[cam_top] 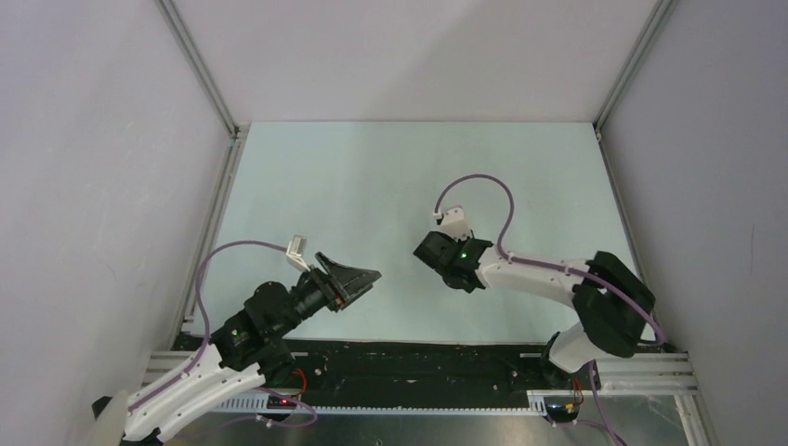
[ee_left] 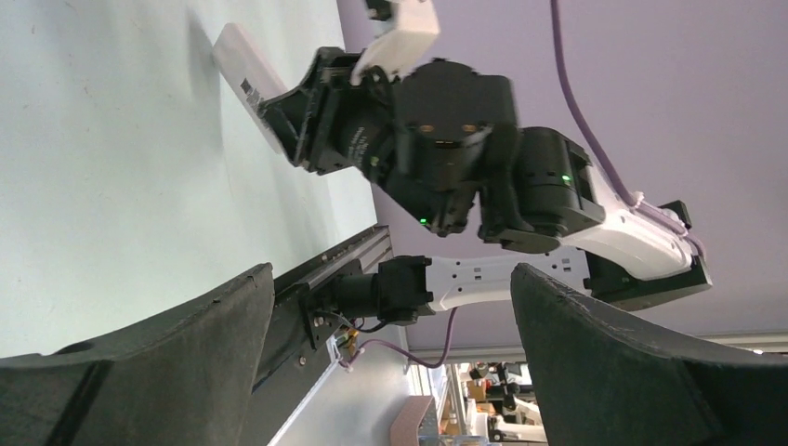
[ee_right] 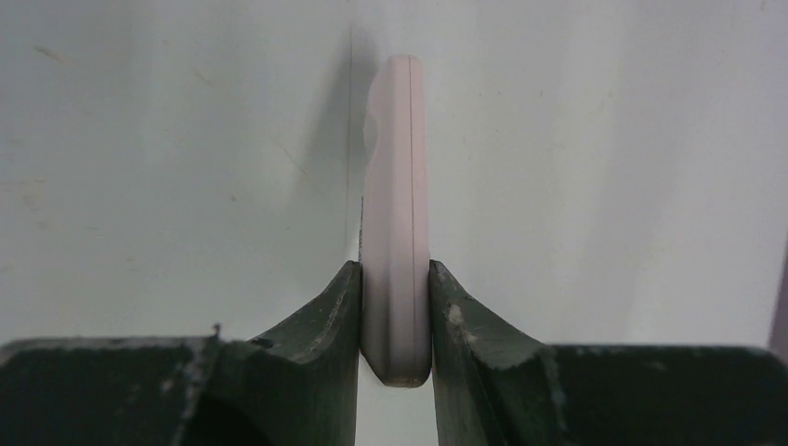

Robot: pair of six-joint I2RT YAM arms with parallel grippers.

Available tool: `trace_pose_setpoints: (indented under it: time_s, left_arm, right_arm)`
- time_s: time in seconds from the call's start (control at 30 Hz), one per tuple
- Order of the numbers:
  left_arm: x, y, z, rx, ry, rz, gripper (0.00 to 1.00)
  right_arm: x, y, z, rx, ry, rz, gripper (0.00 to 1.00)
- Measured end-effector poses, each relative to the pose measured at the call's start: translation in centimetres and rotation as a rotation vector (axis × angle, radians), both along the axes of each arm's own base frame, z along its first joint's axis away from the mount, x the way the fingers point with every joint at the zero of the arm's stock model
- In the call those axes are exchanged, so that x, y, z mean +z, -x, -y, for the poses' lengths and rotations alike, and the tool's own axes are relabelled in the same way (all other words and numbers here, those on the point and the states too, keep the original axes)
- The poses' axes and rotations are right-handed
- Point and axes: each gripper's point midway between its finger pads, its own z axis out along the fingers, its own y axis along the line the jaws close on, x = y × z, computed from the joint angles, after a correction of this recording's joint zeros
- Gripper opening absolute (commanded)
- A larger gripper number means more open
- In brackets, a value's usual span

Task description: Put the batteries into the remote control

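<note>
1 remote control (ee_right: pixel 395 167) pinched in R pincer (ee_right: pixel 395 279); L pincer (ee_left: pixel 390 283) agape.

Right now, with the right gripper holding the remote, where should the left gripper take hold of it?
Probably the free end of the remote, coming from opposite the right gripper. It is a thin slab pinched at one end across its flat faces, so pinch those faces too.
</note>
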Motion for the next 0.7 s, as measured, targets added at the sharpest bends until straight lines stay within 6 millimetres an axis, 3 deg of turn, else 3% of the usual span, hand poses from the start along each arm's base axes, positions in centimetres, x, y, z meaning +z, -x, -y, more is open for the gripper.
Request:
trace_pose_setpoints:
  time_s: [0.13, 0.37, 0.7]
  left_arm:
    - [0.4, 0.1, -0.2, 0.001, 0.012, 0.009, 1.0]
    - [0.4, 0.0, -0.3, 0.005, 0.013, 0.009, 1.0]
    - [-0.2, -0.1, -0.1, -0.003, -0.006, -0.007, 1.0]
  right_arm:
    - [-1.4, 0.3, 0.3, 0.007, 0.088, -0.033, 0.0]
    - [-3.0, 1.5, -0.5, 0.039, 0.169, -0.065, 0.21]
    - [-5.1, 3.2, -1.3, 0.058, 0.179, -0.129, 0.4]
